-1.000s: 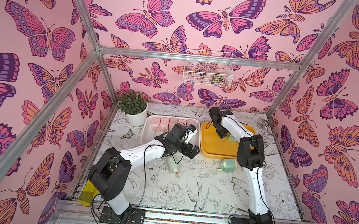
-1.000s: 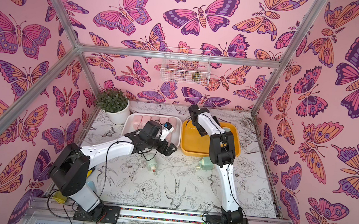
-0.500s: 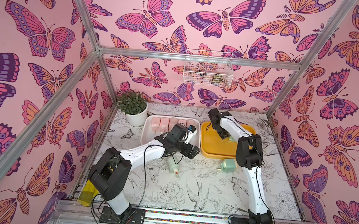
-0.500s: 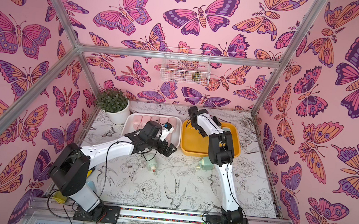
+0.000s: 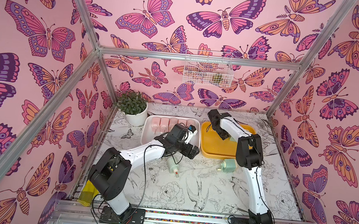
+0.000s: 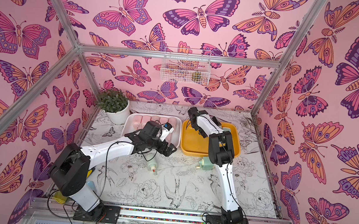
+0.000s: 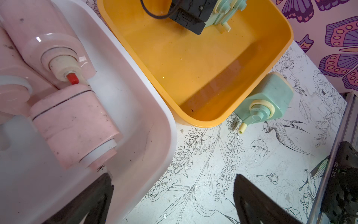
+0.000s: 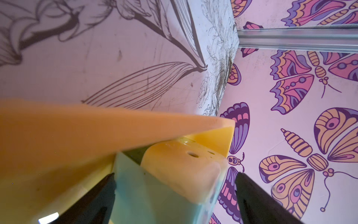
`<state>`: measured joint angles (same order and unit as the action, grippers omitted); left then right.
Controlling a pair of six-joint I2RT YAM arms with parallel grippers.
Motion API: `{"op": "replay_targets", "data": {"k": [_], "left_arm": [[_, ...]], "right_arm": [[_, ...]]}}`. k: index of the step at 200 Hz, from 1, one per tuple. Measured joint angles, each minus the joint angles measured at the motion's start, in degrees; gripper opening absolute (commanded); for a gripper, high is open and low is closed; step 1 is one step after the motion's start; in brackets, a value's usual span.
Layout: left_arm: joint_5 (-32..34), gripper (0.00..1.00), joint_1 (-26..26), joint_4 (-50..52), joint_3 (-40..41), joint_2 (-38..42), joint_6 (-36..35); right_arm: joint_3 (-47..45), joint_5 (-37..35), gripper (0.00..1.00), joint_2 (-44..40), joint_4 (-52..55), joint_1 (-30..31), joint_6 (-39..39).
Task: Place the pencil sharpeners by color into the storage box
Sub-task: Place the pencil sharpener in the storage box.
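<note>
The left claw (image 7: 172, 180) is hanging wide open over the near corner of the white plastic box (image 7: 166, 124), holding nothing. The right claw (image 8: 175, 177) is spread wide too, reaching into the yellow plastic box (image 5: 215, 153). A mint green boxy plastic sharpener (image 8: 155, 194) is sitting between its fingers, not looking squeezed. Pale pink sharpeners (image 5: 166, 123) are lying in a row in the white box. One more green sharpener (image 5: 173, 165) is lying on the flower-print table (image 5: 188, 190), mid-frame in a top view, just below the left claw. Its long side is running up and down the frame, cream tip pointing down. Another green sharpener (image 5: 230, 165) is sitting just beside the yellow box's lower edge. The left arm is looking nearer to the first.
</note>
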<state>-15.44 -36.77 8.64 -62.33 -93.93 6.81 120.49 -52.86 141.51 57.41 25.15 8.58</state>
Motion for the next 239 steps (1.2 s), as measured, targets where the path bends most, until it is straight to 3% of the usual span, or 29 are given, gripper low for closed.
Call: {"op": "replay_targets", "data": {"k": [29, 60, 72, 76, 90, 117, 144, 151, 159, 239], "left_arm": [[-0.1, 1.0, 0.0, 0.0, 0.0, 0.0, -0.2], [0.0, 1.0, 0.0, 0.0, 0.0, 0.0, -0.2], [0.0, 1.0, 0.0, 0.0, 0.0, 0.0, -0.2], [0.0, 1.0, 0.0, 0.0, 0.0, 0.0, -0.2], [-0.1, 1.0, 0.0, 0.0, 0.0, 0.0, -0.2], [-0.1, 1.0, 0.0, 0.0, 0.0, 0.0, -0.1], [-0.1, 1.0, 0.0, 0.0, 0.0, 0.0, -0.1], [-0.1, 1.0, 0.0, 0.0, 0.0, 0.0, -0.1], [-0.1, 1.0, 0.0, 0.0, 0.0, 0.0, 0.0], [-0.2, 1.0, 0.0, 0.0, -0.1, 0.0, 0.3]], "right_arm": [[-4.7, 1.7, 0.99, -4.3, -3.5, 1.0, 0.9], [-10.3, 3.9, 1.0, -14.2, -6.9, 2.2, 0.4], [-12.9, 5.6, 0.94, -18.6, -8.4, 2.1, -0.5], [-13.8, 6.4, 0.91, -20.0, -8.9, 2.0, -1.0], [-16.9, 9.5, 0.61, -24.0, -10.1, 1.3, -3.3], [-24.6, 15.5, 0.49, -29.2, -13.4, -1.1, -7.4], [-29.4, 22.3, 0.28, -31.3, -13.8, -4.1, -11.3], [-30.2, 23.6, 0.19, -31.5, -13.8, -5.1, -12.2], [-30.9, 24.7, 0.0, -31.7, -13.9, -6.0, -12.7], [-32.3, 28.5, 0.0, -32.1, -14.3, -8.5, -15.9]]}}
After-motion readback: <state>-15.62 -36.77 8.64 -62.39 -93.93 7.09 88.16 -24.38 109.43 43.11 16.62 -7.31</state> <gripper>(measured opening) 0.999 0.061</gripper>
